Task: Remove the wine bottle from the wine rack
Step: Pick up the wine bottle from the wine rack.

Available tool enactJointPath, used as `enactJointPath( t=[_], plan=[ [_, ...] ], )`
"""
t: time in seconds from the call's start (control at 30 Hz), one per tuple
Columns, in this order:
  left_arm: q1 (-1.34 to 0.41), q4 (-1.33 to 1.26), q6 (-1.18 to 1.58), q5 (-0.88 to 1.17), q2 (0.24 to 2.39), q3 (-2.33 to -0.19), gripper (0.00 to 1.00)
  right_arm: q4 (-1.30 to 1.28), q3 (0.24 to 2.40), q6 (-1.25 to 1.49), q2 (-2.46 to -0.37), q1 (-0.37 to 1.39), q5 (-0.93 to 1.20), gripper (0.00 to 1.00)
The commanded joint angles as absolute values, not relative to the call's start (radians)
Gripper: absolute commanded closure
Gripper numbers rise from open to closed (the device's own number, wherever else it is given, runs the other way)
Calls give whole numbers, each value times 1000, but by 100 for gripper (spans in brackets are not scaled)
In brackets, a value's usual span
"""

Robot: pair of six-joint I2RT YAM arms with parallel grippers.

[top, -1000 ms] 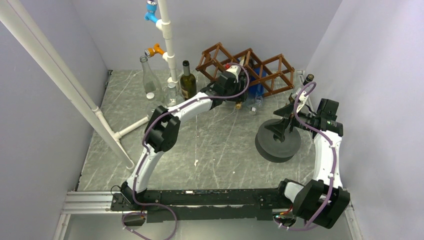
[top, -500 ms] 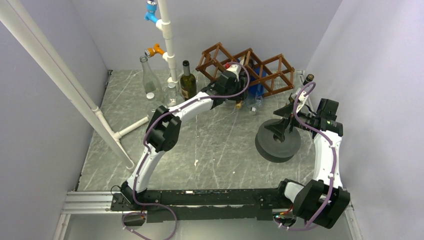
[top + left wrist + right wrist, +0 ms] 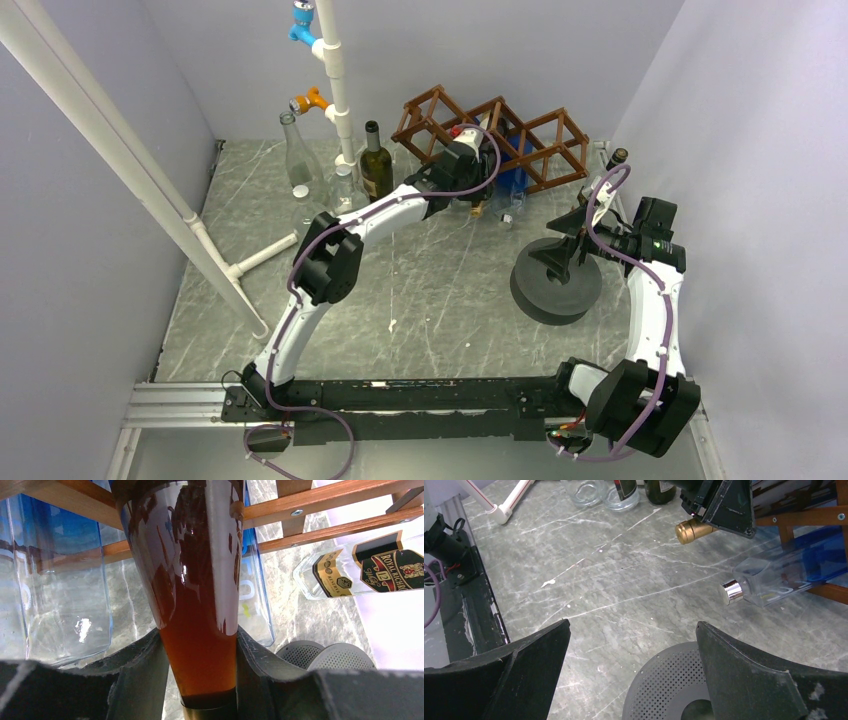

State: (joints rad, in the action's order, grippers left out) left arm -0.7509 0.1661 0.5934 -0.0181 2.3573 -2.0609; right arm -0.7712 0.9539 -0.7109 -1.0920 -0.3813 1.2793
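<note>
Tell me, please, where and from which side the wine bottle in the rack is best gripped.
Grip the wine bottle where its shoulder tapers into the neck, coming from the wine rack's open front. It lies in a cell with its gold-capped end sticking out toward the arms, and the left claw pinches it there.

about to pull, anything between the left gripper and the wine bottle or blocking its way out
Nothing between: the left gripper clamps the wine bottle neck. Ahead of its gold cap is bare table; the clear bottle lies beside it.
</note>
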Motion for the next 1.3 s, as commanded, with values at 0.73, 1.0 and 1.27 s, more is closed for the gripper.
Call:
enactJointPath(
  t=[0.73,1.0,1.27],
  plan=[
    [-750,-174,485,41,2040,-1806,100,-772,976,-749,-1085,-367,1272,0],
    [-749,-206,482,58,1973,-1729,100,-766,974,-746,-1086,-364,1267,0],
    [-749,-249,498,63,1900,-1633,100,-760,971,-742,-1084,-363,1265,0]
  ],
)
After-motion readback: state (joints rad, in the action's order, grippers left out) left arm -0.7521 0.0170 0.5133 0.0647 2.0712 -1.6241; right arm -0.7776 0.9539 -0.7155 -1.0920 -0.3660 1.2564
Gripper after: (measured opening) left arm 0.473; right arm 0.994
